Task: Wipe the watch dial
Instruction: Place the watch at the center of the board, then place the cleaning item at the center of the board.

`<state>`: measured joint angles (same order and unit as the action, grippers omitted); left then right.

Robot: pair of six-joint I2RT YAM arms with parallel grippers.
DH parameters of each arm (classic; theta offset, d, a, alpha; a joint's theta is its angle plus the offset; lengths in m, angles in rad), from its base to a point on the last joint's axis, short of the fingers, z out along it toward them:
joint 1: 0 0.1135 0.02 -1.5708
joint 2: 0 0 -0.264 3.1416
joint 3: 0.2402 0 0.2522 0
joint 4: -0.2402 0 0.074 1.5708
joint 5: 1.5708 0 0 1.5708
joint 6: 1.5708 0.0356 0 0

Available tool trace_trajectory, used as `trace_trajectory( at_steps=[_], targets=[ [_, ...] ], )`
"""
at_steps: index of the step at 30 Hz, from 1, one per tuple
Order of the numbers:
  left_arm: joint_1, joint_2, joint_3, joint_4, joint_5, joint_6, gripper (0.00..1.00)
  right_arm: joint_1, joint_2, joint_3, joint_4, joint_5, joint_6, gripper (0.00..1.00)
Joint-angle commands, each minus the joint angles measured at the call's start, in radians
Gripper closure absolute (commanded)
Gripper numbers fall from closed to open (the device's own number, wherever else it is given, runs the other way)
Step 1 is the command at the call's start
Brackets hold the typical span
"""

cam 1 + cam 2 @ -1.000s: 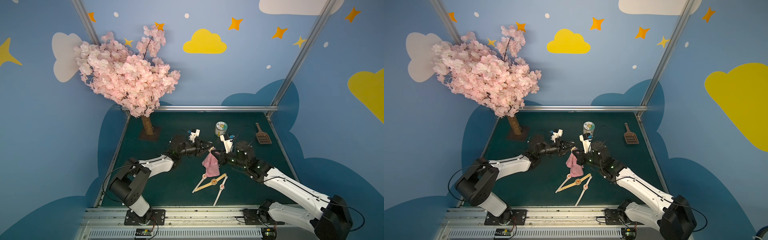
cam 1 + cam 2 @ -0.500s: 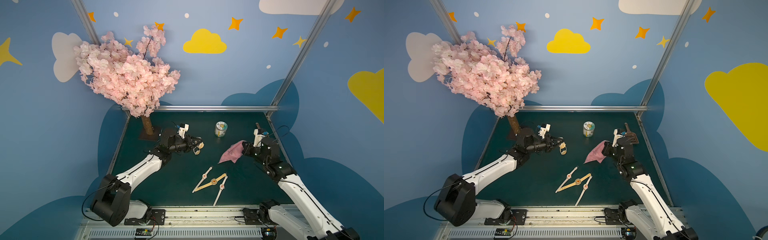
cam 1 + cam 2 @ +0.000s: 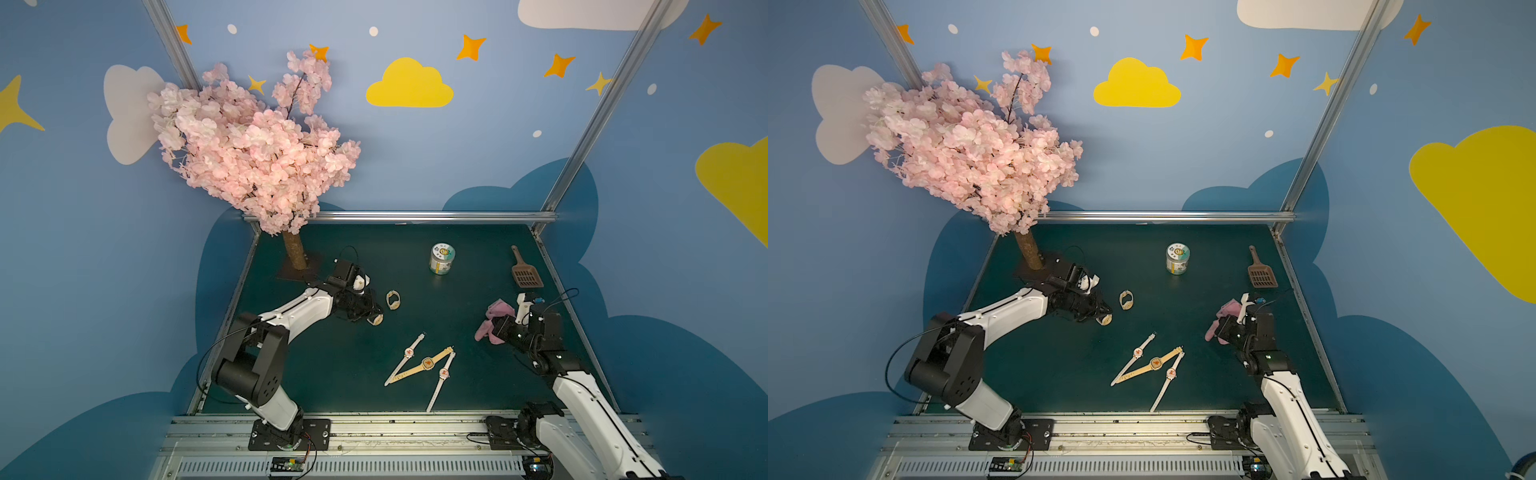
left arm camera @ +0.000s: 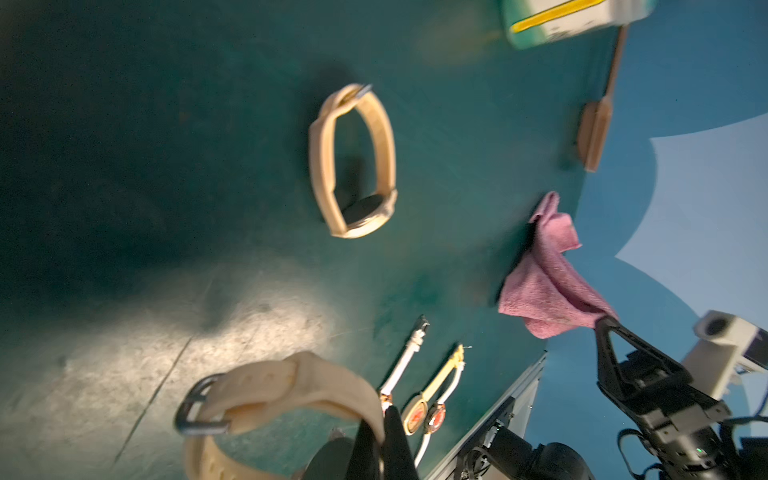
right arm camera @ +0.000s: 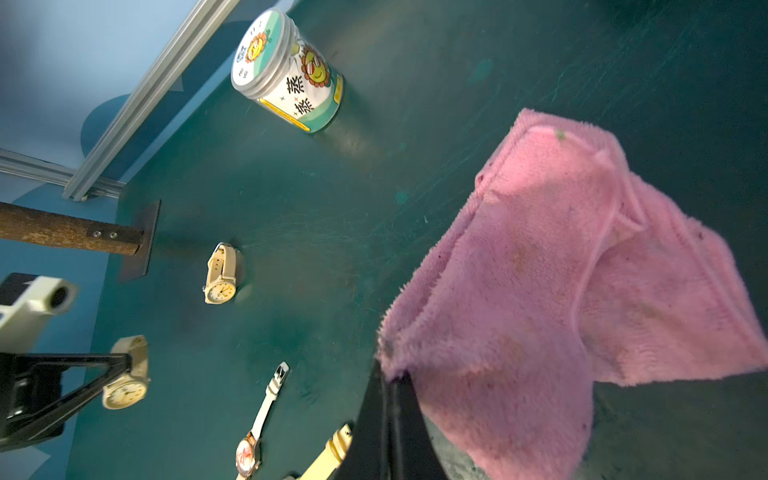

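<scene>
My left gripper (image 3: 370, 314) is shut on the strap of a beige buckled watch (image 3: 377, 320), held low over the green mat at the left. In the left wrist view the strap (image 4: 291, 382) loops out from between the closed fingers (image 4: 399, 432). In the right wrist view the held watch's pale dial (image 5: 124, 392) faces that camera. My right gripper (image 3: 497, 328) is shut on a pink cloth (image 3: 496, 312) at the right side; the cloth (image 5: 540, 291) spreads from the fingertips onto the mat. The two grippers are far apart.
A second beige watch (image 3: 393, 300) stands on edge just beyond the left gripper. Three thin-strapped watches (image 3: 428, 363) lie crossed at mid-front. A labelled jar (image 3: 441, 258) and a brown scoop (image 3: 525, 274) sit at the back, and a blossom tree's trunk (image 3: 294, 251) at the back left.
Both grippers were together at the centre, cloth against watch. They have parted: the left arm drew back left with the watch, the right swung right and lowered the cloth.
</scene>
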<state>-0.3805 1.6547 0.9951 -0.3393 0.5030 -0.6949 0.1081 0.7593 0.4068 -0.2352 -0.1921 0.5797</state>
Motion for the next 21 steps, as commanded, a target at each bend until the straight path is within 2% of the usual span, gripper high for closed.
trace_trajectory(
  at_steps=[1, 8, 21],
  targets=[
    [0.003, 0.042, 0.048, -0.035, 0.005, 0.033, 0.97, -0.003, -0.047, -0.026, 0.044, -0.039, 0.032, 1.0],
    [0.003, 0.17, 0.129, -0.049, 0.002, 0.073, 0.97, -0.004, -0.126, -0.054, 0.009, -0.087, 0.019, 1.0],
    [0.003, 0.357, 0.349, -0.22, -0.056, 0.189, 0.97, -0.005, -0.216, -0.089, -0.046, -0.06, 0.013, 1.0]
  ],
)
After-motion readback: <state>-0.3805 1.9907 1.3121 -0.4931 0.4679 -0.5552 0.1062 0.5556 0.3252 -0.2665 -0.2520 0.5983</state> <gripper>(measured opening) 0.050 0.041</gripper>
